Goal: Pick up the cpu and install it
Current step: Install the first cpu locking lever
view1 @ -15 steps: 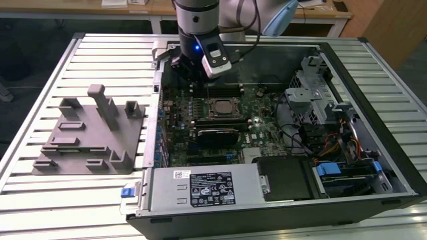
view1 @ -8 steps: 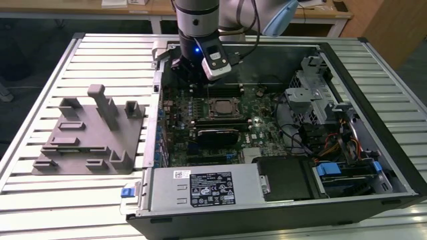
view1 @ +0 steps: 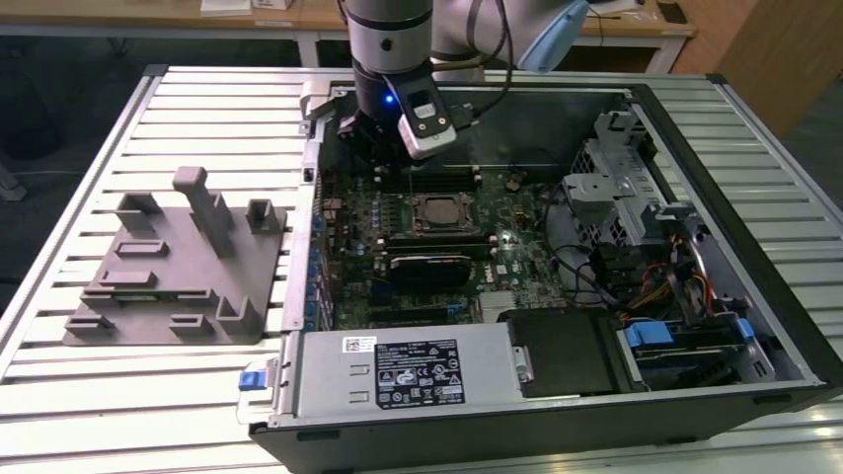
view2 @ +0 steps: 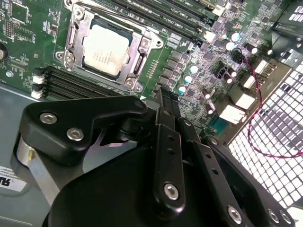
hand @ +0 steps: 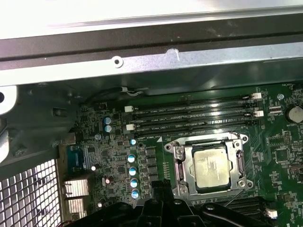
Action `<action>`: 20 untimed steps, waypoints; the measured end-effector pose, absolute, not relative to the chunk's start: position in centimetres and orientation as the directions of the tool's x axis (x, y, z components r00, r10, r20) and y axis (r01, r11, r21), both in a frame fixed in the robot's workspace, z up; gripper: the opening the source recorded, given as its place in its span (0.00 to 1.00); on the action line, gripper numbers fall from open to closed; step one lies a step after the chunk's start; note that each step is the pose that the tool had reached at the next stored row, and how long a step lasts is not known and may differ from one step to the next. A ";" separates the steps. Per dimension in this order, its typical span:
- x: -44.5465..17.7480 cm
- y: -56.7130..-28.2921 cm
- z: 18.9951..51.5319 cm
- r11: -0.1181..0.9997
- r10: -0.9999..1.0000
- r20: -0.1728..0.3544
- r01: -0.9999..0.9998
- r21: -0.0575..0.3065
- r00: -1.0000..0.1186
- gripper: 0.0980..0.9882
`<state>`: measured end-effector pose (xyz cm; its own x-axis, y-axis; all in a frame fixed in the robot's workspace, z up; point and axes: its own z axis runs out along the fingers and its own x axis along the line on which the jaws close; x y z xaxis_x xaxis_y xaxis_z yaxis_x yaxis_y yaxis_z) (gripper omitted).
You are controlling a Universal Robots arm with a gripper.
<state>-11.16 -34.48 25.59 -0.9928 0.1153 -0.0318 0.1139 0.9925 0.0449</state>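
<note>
The cpu [view1: 435,210] is a small square chip with a pale metal top. It lies flat inside the open socket frame on the green motherboard [view1: 520,262], and both wrist views show it there [view2: 105,48] [hand: 211,169]. My gripper [view1: 393,170] hangs above the board's far edge, just beyond the socket and the memory slots, apart from the chip. Its black fingers [view2: 166,106] are pressed together with nothing between them, so it is shut and empty.
The motherboard sits in an open computer case [view1: 685,109] on a slatted table. A grey plastic fixture [view1: 178,262] stands at the exterior view's left. A silver box with a black label [view1: 402,370] is at the front, and a drive cage [view1: 619,178] and cables at the right.
</note>
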 end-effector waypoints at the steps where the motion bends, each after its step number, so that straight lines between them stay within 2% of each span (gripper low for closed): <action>1: -11.2 -34.4 25.6 0.992 0.115 -0.032 0.114 0.045 -0.993 0.01; 17: -11.2 -34.1 25.4 0.992 0.115 -0.032 0.114 0.045 -0.993 0.01; 20: -11.2 -34.1 25.2 0.992 0.116 -0.031 0.114 0.054 -0.993 0.01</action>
<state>-11.18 -34.13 25.25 -0.9928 0.1155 -0.0306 0.1137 0.9920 0.0543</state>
